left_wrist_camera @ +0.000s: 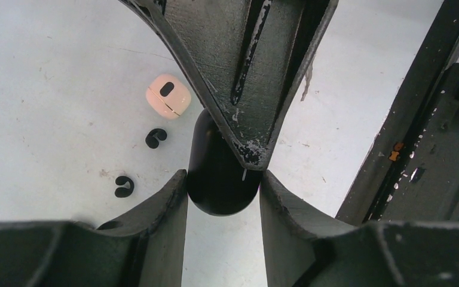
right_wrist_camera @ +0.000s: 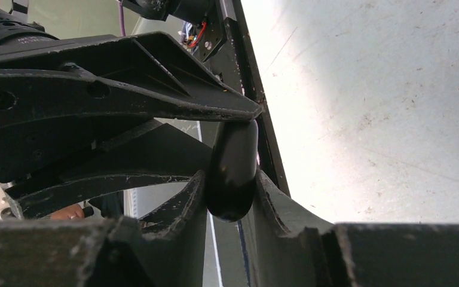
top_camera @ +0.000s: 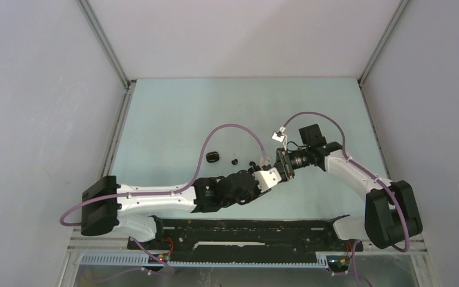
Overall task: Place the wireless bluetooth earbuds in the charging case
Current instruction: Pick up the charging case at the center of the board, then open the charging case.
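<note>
A glossy black charging case (left_wrist_camera: 215, 179) is held above the table between both grippers, and also shows in the right wrist view (right_wrist_camera: 233, 161). My left gripper (left_wrist_camera: 222, 176) is shut on its two sides. My right gripper (right_wrist_camera: 232, 176) is shut on it from the opposite end. The grippers meet at mid-table, left (top_camera: 273, 174) and right (top_camera: 284, 162), and hide the case in the top view. Two black curled earbuds (left_wrist_camera: 155, 137) (left_wrist_camera: 124, 186) lie on the table to the left, apart from both grippers; they also show in the top view (top_camera: 234, 161) (top_camera: 251, 162).
A second small pebble-like case (left_wrist_camera: 167, 95) lies on the table beyond the earbuds. It looks pale beige with a dark oval in the left wrist view and pale beige in the top view (top_camera: 213, 157) too. A black rail (top_camera: 245, 230) runs along the near edge.
</note>
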Tool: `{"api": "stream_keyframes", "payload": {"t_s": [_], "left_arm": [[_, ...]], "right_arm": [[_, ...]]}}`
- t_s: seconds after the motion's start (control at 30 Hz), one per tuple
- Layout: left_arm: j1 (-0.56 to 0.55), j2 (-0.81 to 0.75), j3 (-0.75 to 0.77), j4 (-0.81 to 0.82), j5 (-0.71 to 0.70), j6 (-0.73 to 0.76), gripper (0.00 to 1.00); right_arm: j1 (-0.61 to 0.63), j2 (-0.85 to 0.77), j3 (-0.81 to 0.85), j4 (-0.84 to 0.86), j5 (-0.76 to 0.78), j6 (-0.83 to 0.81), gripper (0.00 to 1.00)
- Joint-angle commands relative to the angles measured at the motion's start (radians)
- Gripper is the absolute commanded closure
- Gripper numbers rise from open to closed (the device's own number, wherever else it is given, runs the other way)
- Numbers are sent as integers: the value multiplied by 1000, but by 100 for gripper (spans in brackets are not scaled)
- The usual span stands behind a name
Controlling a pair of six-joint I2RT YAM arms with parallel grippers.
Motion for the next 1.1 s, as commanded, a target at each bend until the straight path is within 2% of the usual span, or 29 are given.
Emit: {"api": "stream_keyframes", "payload": {"t_s": [0.0,0.1,0.23,0.3,0.4,0.53,0.63,0.7,0.77,0.83,0.93,1.0,1.07], "left_arm": [[-7,-4,34,43,-49,14,61],[-6,-26,14,52,-149,-4,47],[-5,-136,-77,182,-251,-72,29],[6,-223,-166,301,-300,-204,1],[40,-329,-309,494,-301,-424,0],[103,-387,-448,717,-132,-540,1],[178,-377,-513,859,71,-592,10],[253,-321,-532,939,229,-679,17],[336,-230,-562,1141,454,-783,23],[368,-117,-582,1349,573,-877,24],[373,29,-552,1494,669,-961,13],[370,105,-525,1567,693,-995,13],[369,157,-500,1596,707,-1015,19]], "right_arm": [[-6,4,40,13,-66,-30,88],[-30,-15,40,-11,-70,-58,90],[-84,-47,40,-35,-107,-83,92],[-110,-68,40,-46,-134,-98,92],[-137,-104,40,-61,-176,-143,91],[-149,-143,40,-82,-227,-188,90],[-153,-150,40,-87,-246,-196,90],[-157,-149,40,-88,-258,-199,90],[-164,-152,40,-87,-264,-200,90],[-168,-158,40,-87,-264,-203,90],[-176,-164,40,-94,-260,-209,90],[-182,-168,40,-96,-259,-211,90],[-186,-170,40,-104,-257,-216,89]]}}
